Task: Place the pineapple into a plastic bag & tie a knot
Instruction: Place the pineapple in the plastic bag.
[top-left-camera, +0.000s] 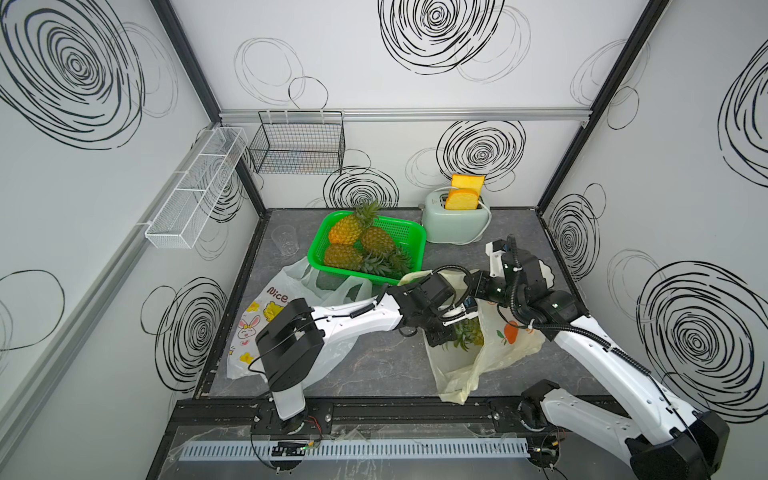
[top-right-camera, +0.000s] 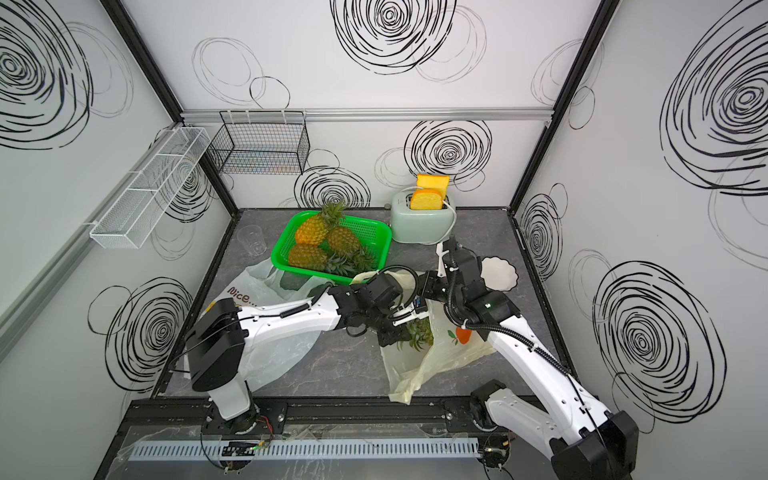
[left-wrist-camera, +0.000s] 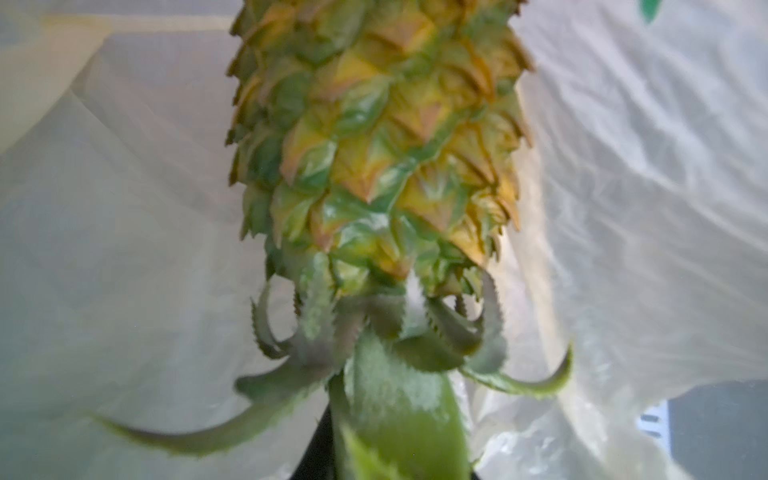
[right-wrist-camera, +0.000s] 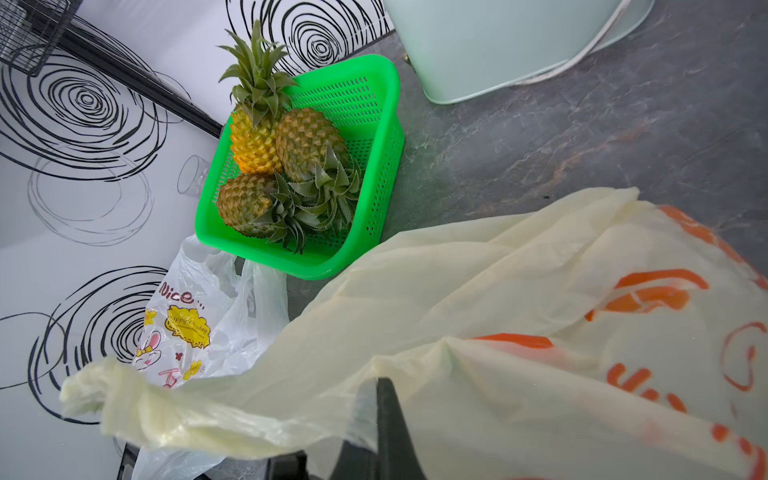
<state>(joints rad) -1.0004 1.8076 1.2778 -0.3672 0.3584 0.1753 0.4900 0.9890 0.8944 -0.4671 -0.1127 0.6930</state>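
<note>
The pineapple is yellow-green and scaly, its spiky grey-green crown toward the bottom of the left wrist view. It sits inside the pale yellow plastic bag printed in orange, right of centre in both top views. The left gripper grasps it by the crown leaves; the right gripper is clenched on the bag's rim. The dark grey marbled surface also carries a green basket with three more pineapples, a white printed bag, a clear cup and a mint toaster. White walls bear black swirls.
</note>
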